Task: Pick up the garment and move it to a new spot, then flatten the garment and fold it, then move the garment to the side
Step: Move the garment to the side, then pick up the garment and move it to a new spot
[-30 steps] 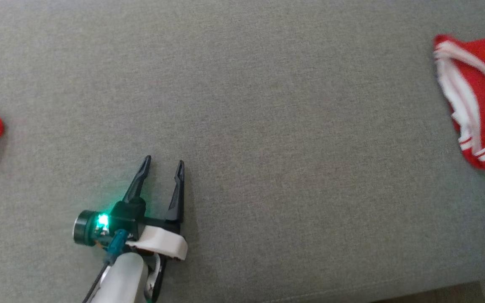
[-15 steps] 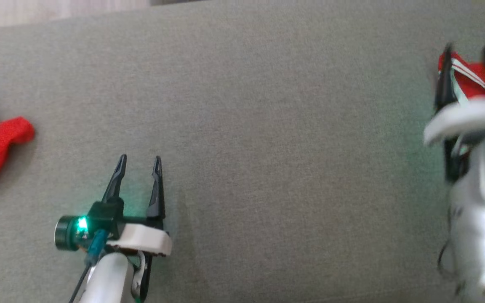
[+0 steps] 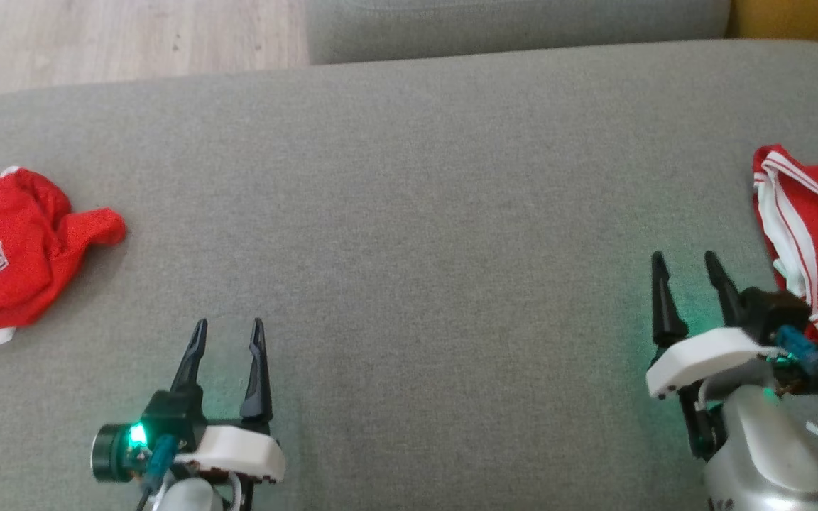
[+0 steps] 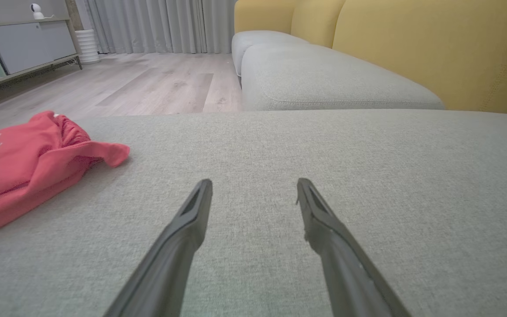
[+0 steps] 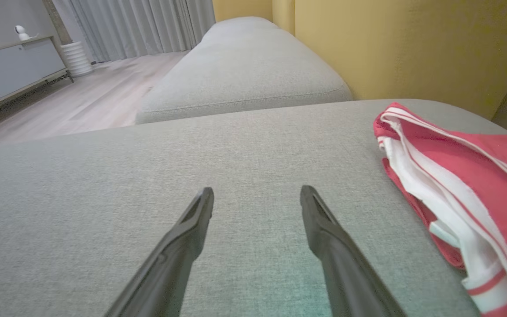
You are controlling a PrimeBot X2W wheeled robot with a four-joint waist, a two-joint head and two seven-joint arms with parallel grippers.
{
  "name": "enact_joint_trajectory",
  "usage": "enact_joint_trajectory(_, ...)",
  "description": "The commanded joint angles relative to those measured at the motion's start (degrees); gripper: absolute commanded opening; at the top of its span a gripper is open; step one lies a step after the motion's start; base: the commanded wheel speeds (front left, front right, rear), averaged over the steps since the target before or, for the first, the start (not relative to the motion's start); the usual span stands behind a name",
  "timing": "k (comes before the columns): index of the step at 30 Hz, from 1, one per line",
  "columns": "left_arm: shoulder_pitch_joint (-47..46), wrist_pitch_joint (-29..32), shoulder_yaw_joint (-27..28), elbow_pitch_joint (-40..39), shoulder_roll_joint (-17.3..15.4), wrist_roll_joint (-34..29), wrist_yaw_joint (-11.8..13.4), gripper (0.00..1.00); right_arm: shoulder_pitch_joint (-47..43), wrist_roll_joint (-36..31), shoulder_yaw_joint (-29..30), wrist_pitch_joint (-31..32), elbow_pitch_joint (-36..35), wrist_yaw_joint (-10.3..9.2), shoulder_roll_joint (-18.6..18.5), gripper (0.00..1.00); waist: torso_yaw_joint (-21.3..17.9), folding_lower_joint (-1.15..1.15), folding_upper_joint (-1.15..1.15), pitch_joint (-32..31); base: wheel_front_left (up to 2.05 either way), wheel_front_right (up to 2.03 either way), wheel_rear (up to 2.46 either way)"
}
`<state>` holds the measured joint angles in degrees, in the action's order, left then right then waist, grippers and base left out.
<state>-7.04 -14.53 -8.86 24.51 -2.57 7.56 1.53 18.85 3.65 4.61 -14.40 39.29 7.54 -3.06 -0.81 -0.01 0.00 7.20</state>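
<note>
Two red garments sit on the cushion, crumpled jersey far left, folded striped garment right, and with left gripper and right gripper open-jawed and empty between them, grabbing the wrong one risks undoing a fold.

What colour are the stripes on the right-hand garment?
White, on the red garment; clearest in the right wrist view.

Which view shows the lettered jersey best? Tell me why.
Head view: the jersey lies nearly whole from above, lettering visible. Left wrist view gives it low and side-on, cut at the frame's edge.
</note>
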Motion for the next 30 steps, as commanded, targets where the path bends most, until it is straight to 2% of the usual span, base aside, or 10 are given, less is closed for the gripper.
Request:
enact_joint_trajectory(1,-0.42,-0.47,2.40,-1.46,-0.31,0.43,0.38,1.00,0.54,0.51,-2.20,-0.60,-2.49,-0.05,0.17,1.00,0.37,0.01,0.00,-0.78,0.00,0.00,0.00)
enact_joint_trajectory(7,1.68,-0.47,2.90,-1.55,-0.31,1.20,1.02,1.00,-2.30,2.64,-4.76,-0.60,-3.66,-0.05,0.17,1.00,0.66,0.01,0.00,-3.39,0.00,0.00,0.00)
enact_joint_trajectory(15,3.42,-0.47,3.15,-1.87,-0.31,1.40,1.28,1.00,-4.53,4.24,-5.23,-0.60,-3.75,-0.05,0.18,1.00,1.11,0.01,0.00,-5.24,0.00,0.00,0.00)
enact_joint_trajectory(30,3.37,-0.47,3.11,-2.09,-0.31,1.38,0.95,1.00,-4.72,4.75,-5.96,-0.60,-3.79,-0.05,0.18,1.00,2.25,0.01,0.00,-4.60,0.00,0.00,0.00)
